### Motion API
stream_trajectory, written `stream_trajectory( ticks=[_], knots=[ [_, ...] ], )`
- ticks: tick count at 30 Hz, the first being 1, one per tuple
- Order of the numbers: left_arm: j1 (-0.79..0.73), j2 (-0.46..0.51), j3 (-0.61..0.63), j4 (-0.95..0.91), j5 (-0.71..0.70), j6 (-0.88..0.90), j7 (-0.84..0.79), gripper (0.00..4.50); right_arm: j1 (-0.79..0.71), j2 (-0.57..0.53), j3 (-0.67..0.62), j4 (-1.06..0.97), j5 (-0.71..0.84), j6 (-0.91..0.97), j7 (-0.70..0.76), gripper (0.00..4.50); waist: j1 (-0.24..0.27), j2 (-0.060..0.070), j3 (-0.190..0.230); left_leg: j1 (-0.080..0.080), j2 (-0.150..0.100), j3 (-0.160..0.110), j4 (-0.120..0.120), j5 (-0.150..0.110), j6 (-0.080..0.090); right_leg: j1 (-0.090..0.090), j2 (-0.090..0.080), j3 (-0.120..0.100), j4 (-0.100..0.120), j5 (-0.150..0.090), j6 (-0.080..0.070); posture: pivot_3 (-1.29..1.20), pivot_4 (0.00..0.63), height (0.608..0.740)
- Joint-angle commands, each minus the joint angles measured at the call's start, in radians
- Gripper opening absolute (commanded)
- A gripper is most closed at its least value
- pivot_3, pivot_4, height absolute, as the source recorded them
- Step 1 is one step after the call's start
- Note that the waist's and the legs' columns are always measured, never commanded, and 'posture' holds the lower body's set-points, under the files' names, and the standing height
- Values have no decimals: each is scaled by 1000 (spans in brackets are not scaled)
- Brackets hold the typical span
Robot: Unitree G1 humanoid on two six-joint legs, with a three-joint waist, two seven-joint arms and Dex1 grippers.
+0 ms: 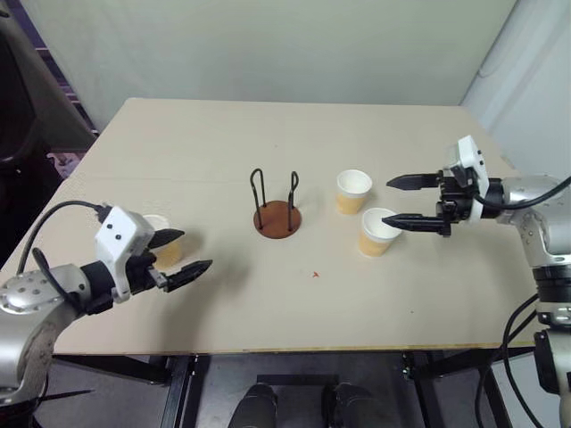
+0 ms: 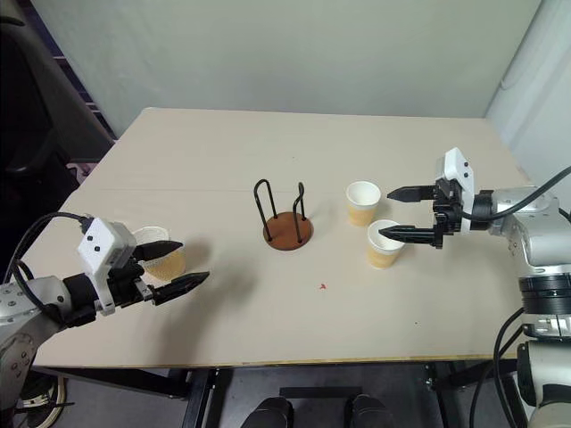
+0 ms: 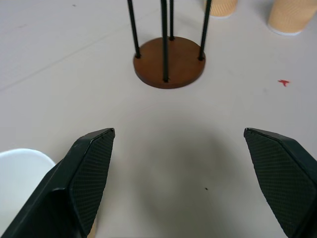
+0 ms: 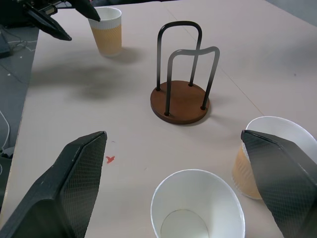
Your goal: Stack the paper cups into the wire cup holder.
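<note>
Our right hand (image 1: 406, 201), fingers spread and empty, hovers just above the nearer upright paper cup (image 1: 377, 232), right of the wire cup holder (image 1: 277, 214).

wire cup holder (image 1: 277, 217) mid-table (image 1: 178, 143), two paper cups (image 1: 354, 192) right, one left

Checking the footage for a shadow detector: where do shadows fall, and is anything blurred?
Left wrist view: a soft dark shadow on the table between the open left gripper fingers. Right wrist view: shadow beside the far paper cup; near fingers slightly soft.
</note>
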Motion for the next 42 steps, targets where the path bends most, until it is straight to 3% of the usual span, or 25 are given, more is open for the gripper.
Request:
stream_trajectory(
  ticks=[1, 9, 16, 28, 35, 38, 42],
  knots=[
    [-3, 13, 21, -28, -4, -21, -12, 4483, -4, -18, -25, -25, 11, -5, -1, 4500, 0, 0, 0, 0, 0, 0, 0, 0, 0, 0, 0, 0, 0, 0, 0, 0, 150, 740],
    [-118, -1, -27, -3, -13, -24, 1, 4483, 15, -32, -45, -46, 26, 2, -3, 4500, 6, 0, 0, 0, 0, 0, 1, 0, 0, 0, 0, 0, 0, 0, 0, 0, 150, 740],
    [-318, -48, -198, 133, 94, -76, 49, 4483, 52, -60, -100, -152, 97, 59, -10, 4500, 9, 0, 0, 0, 0, 2, 1, 0, 0, 0, 1, 2, 0, 1, 1, 0, 150, 740],
    [-682, -316, -515, 483, 313, -145, 126, 4483, 168, -109, -201, -339, 187, 138, -107, 4500, 16, -1, 1, -2, 0, 10, 17, 1, -1, 4, 5, 14, -3, 6, 14, 0, 150, 740],
    [-789, -387, -541, 672, 406, -188, 181, 4483, 227, -147, -249, -384, 209, 156, -147, 4500, 15, -1, 1, -5, -1, 13, 20, 0, 1, 5, 6, 17, -11, 9, 21, 0, 150, 740],
    [-793, -394, -531, 692, 408, -214, 168, 3580, 251, -154, -262, -401, 217, 161, -161, 4500, 16, -1, 1, -7, -1, 15, 21, -1, 1, 5, 8, 17, -15, 11, 23, 0, 150, 740],
    [-785, -395, -526, 684, 403, -216, 143, 2045, 267, -159, -268, -407, 219, 159, -174, 4500, 19, -1, 1, -9, -1, 16, 23, -2, 4, 4, 8, 18, -17, 11, 24, 0, 150, 740]
  ],
)
